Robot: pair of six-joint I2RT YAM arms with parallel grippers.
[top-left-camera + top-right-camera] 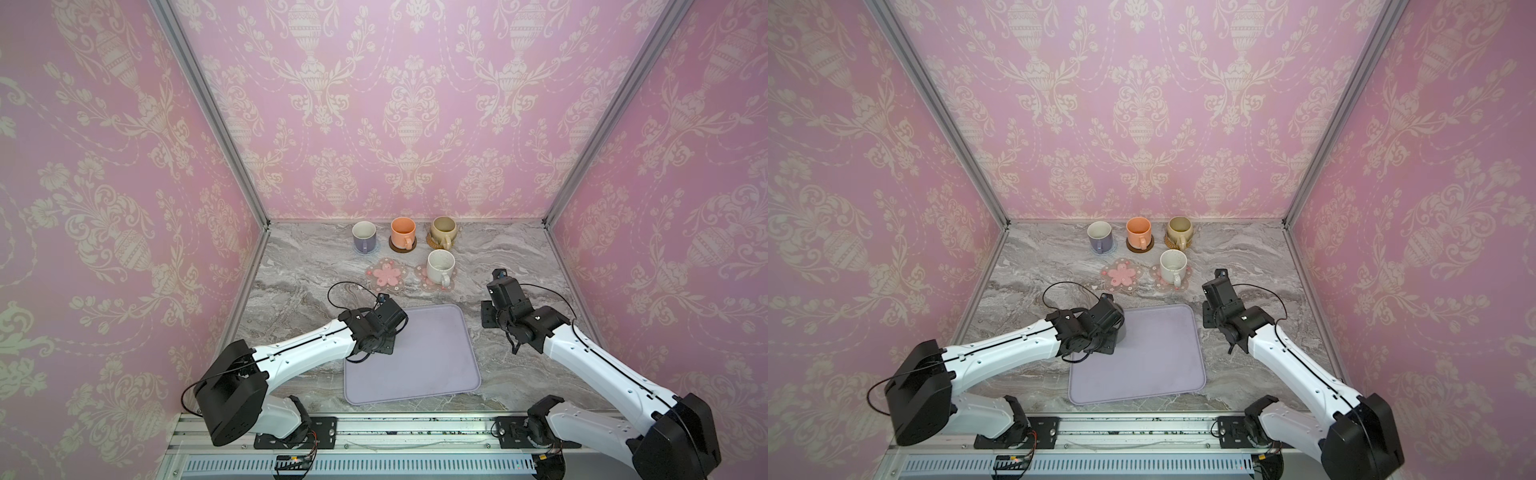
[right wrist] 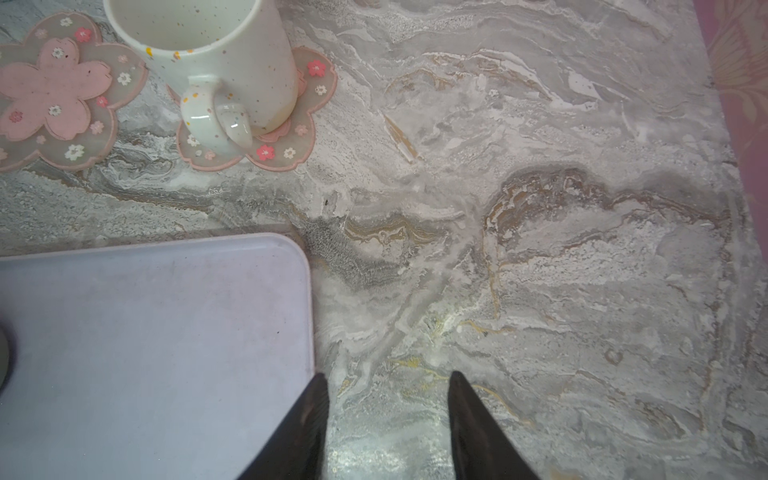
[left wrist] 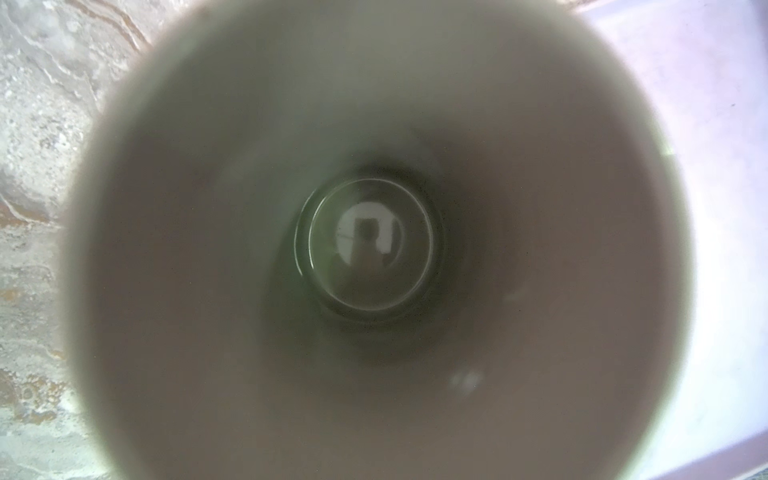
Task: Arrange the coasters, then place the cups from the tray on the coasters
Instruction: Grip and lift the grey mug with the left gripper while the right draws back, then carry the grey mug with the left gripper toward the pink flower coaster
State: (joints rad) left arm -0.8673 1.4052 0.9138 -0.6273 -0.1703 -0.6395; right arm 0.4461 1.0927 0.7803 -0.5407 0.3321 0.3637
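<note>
On tray (image 1: 1142,365), far-left corner: left gripper (image 1: 1106,319) closed over dark grey cup (image 3: 370,245), grip unseen; empty flower coaster (image 1: 1122,275) lies straight beyond.

**Left arm** (image 1: 299,349): stretched low from its base towards the far-left corner of the tray (image 1: 436,374). The wrist (image 1: 361,328) is bent over, so the left claw (image 1: 388,326) points down above that corner. The claw is closed, and its fingers are hidden in every view.

**Right arm** (image 1: 582,353): raised from its base, to the right of the tray. The wrist (image 1: 528,324) is bent, and the right claw (image 2: 386,376) points down beside the tray's far-right corner. Its fingers (image 2: 461,399) stand apart with nothing between them, one at the tray's edge and the other over the desk (image 2: 540,291).
</note>
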